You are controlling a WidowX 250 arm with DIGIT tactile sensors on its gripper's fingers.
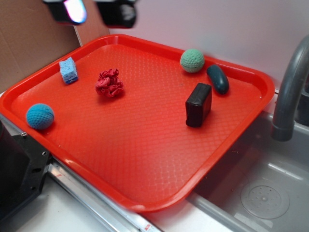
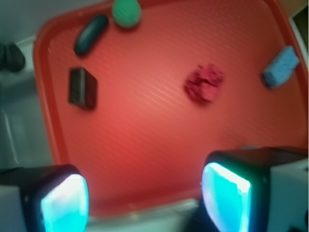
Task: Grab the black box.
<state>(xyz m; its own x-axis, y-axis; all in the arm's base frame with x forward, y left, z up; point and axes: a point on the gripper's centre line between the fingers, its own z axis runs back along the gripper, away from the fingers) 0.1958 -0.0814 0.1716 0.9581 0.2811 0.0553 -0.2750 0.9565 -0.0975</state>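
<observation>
1. High above the far-left corner of the red tray (image 1: 145, 193), the gripper (image 1: 91, 10) hangs with its pads spread wide and nothing between them. The wrist view shows open tray floor in the gap, so no grasp has begun.

2. Toward the tray's right side stands the black box (image 1: 198, 104), on edge and well apart from the gripper. The long reach across the tray is where aim can drift, and a small error may put one pad on top of the box instead of beside it.

3. Just beyond the box lies a dark teal oval object (image 1: 217, 79), near it but apparently not touching. Similar darkness makes it an easy wrong target. A wide jaw coming down from that side could also clip it, or trap both.

4. The box looks taller than it is thick. A pad touching one face first would likely tip it flat or slide it on the textured plastic toward the tray rim.

5. The green ball (image 1: 192, 60) sits close behind; a bump would send it rolling.

6. The red crumpled wad (image 1: 109, 83) lies near the direct path, so a low sweep could drag it along. The blue sponge (image 1: 68, 70) and blue ball (image 1: 39, 116) seem safely clear.
</observation>
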